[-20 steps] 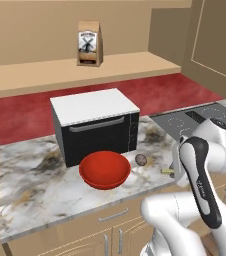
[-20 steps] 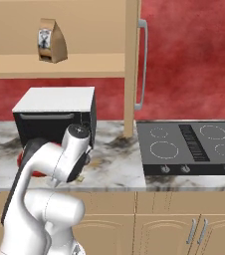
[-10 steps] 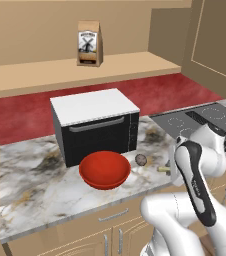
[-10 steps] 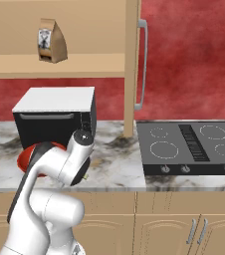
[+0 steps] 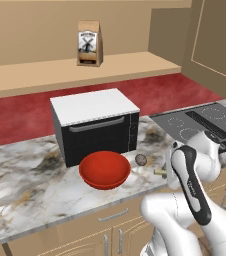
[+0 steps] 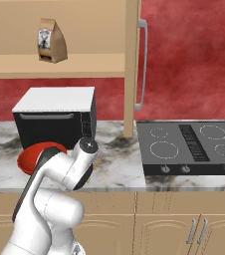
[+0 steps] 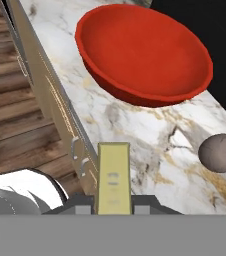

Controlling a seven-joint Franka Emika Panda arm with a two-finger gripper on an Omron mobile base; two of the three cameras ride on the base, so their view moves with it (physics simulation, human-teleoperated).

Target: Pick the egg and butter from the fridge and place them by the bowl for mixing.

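Observation:
The glossy red bowl (image 5: 105, 170) (image 7: 145, 52) sits on the marble counter in front of the microwave. Just right of it lies the mottled brownish egg (image 5: 141, 159) (image 7: 221, 152). My gripper (image 7: 114, 202) is shut on the pale-yellow butter (image 7: 114, 175), low over the counter's front edge and to the egg's near side. The butter (image 5: 160, 172) peeks out left of my wrist, right of the egg. Whether it touches the counter I cannot tell. In the right base view my arm covers the right part of the bowl (image 6: 31, 155). The fridge is out of view.
The black-and-white microwave (image 5: 95, 125) stands behind the bowl. A black cooktop (image 6: 191, 147) lies to the right, a paper bag (image 5: 88, 43) stands on the wooden shelf above. Bare marble counter (image 5: 35, 185) stretches left of the bowl. Cabinet fronts (image 7: 50, 100) drop below the edge.
My arm has sunk a little and swung slightly left toward the bowl, the butter still in the gripper. Bowl and egg have stayed put.

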